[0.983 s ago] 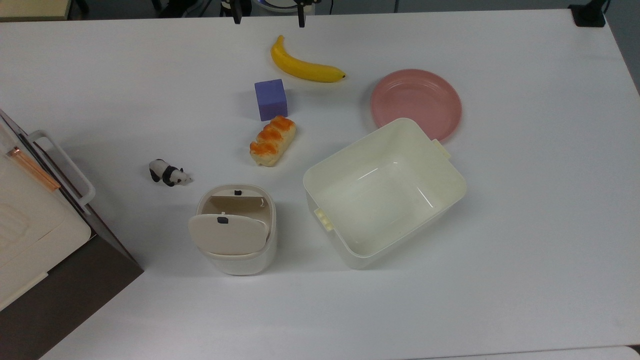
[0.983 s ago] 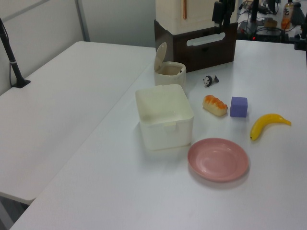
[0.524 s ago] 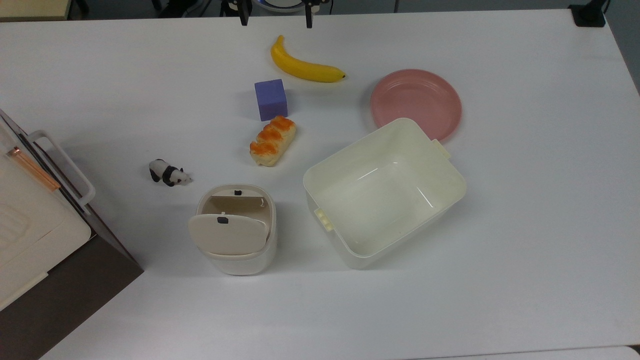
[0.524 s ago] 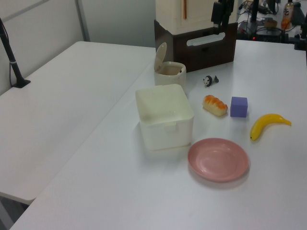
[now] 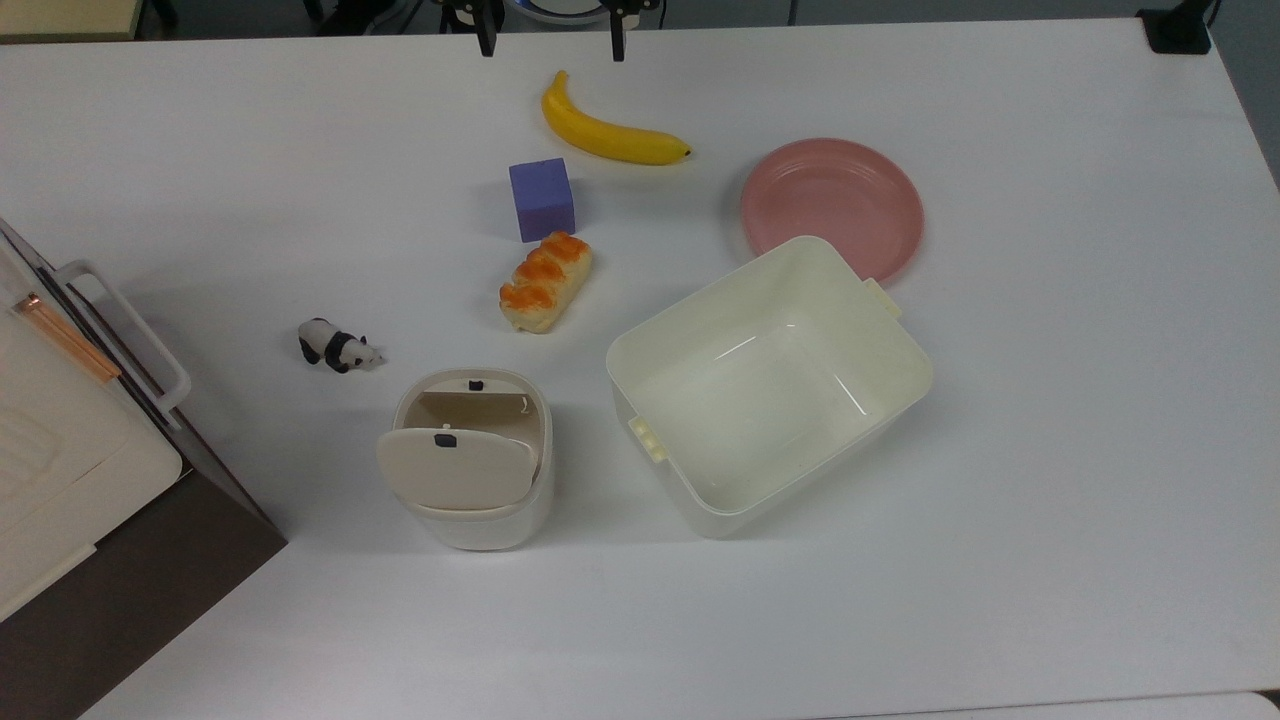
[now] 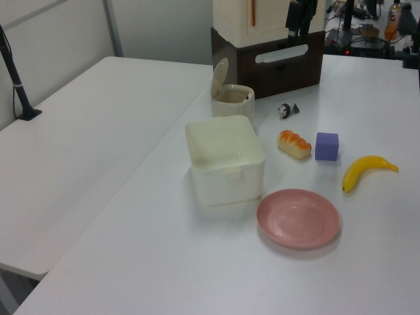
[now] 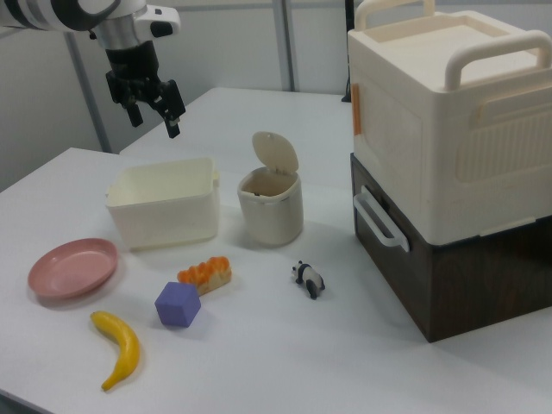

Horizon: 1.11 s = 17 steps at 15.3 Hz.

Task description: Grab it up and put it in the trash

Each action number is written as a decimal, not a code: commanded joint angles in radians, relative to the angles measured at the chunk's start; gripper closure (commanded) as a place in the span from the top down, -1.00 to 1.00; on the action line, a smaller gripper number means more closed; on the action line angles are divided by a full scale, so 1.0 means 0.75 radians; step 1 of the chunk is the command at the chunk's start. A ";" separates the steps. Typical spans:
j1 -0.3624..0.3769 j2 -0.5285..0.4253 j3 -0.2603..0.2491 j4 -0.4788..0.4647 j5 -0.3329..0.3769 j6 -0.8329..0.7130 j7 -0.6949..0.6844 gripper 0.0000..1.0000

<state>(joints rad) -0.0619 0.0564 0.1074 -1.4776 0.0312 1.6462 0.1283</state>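
Observation:
The trash (image 5: 478, 520) is a small cream bin whose flap lid (image 5: 455, 465) stands tilted open; it also shows in the left view (image 6: 230, 105) and the right view (image 7: 271, 216). The crumpled paper is out of view. My gripper (image 7: 153, 122) hangs open and empty high above the table, up and to the left of the trash in the right view. Its two dark fingertips (image 5: 487, 42) poke in at the top view's upper edge, beyond the banana.
A cream tub (image 5: 900, 350) stands beside the trash, a pink plate (image 5: 832, 195) behind it. A banana (image 5: 610, 135), a purple cube (image 5: 542, 198), a bread roll (image 5: 545, 280) and a panda figurine (image 5: 338, 346) lie about. A cream box on a brown crate (image 7: 448, 164) borders the table.
The gripper's fingertips have shifted slightly to the top view's right. Nothing on the table has moved.

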 commanded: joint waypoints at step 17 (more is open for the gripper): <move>0.263 -0.081 -0.262 -0.075 -0.003 0.041 0.009 1.00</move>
<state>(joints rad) 0.1080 0.0356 -0.0677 -1.4811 0.0311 1.6465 0.1281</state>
